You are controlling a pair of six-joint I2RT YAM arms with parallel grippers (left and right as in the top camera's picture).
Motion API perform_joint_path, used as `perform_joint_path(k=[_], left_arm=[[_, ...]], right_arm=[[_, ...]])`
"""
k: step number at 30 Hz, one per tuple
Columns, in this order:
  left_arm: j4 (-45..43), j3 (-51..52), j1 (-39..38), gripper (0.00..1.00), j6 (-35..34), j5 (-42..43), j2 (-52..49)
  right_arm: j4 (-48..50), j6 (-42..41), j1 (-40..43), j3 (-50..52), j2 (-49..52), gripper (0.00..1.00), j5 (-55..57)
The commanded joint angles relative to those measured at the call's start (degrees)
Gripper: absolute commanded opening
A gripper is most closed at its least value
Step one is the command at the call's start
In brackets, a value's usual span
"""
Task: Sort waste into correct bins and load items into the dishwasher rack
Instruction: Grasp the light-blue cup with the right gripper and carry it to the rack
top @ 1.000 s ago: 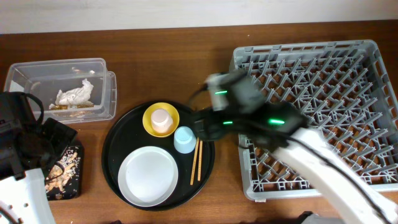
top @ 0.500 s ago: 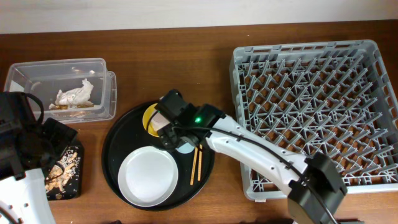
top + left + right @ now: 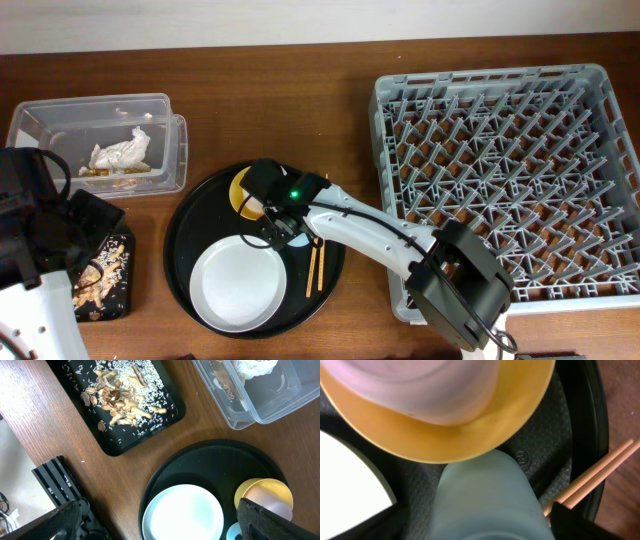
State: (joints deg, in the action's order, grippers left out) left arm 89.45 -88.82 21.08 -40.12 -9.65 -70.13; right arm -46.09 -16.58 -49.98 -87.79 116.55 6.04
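Observation:
My right gripper is low over the round black tray, open, with its fingers on either side of the light blue cup. The yellow bowl holding the cream-pink cup sits just beyond it. The wooden chopsticks lie to the cup's right and the pale plate in front. My left gripper is open and empty, high over the table's left side. The clear box holds the napkin. The flat black tray holds food scraps. The grey rack is at the right.
The large round black tray carries the dishes in the middle of the wooden table. My right arm stretches from the rack's front left corner across the tray. The left arm's body stands by the flat black tray.
My right arm has swung left from the rack's edge to the tray and come down around the light blue cup. It now hides the cup and part of the bowl from above.

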Motion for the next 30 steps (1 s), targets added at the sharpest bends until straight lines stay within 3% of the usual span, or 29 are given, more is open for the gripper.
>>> perform_joint_path(k=[1,2,6,11,18,22,24,30], left_arm=[[0.02,-0.2,0.35,0.99,0.31,-0.22,-0.04],[0.02,-0.2,0.35,0.99,0.31,-0.22,-0.04],[0.02,-0.2,0.35,0.99,0.31,-0.22,-0.04],[0.02,-0.2,0.35,0.99,0.31,-0.22,-0.04],[0.02,-0.2,0.35,0.99,0.31,-0.22,-0.04],[0.02,-0.2,0.35,0.99,0.31,-0.22,-0.04],[0.02,-0.2,0.35,0.99,0.31,-0.22,-0.04],[0.02,-0.2,0.35,0.99,0.31,-0.22,-0.04]], right_arm=[[-0.61,-0.39,-0.22,-1.05,-0.46,0.69,0.63],[-0.85,-0.37,-0.22,-1.05,-0.59,0.64,0.46],[-2.23,-0.37,-0.2,-1.31,-1.44,0.63,0.46],[-8.74,-0.35,-0.09,-6.97,-2.69,0.54,0.52],[-26.93,-0.33,4.9,-30.16,-2.84,0.46,3.26],[-32.96,-0.15,12.26,-41.03,-2.84,0.47,8.7],[-36.15,-0.09,20.76,-45.92,-2.84,0.47,11.58],[-36.02,2.45,45.79,-45.44,-2.47,0.43,12.31]])
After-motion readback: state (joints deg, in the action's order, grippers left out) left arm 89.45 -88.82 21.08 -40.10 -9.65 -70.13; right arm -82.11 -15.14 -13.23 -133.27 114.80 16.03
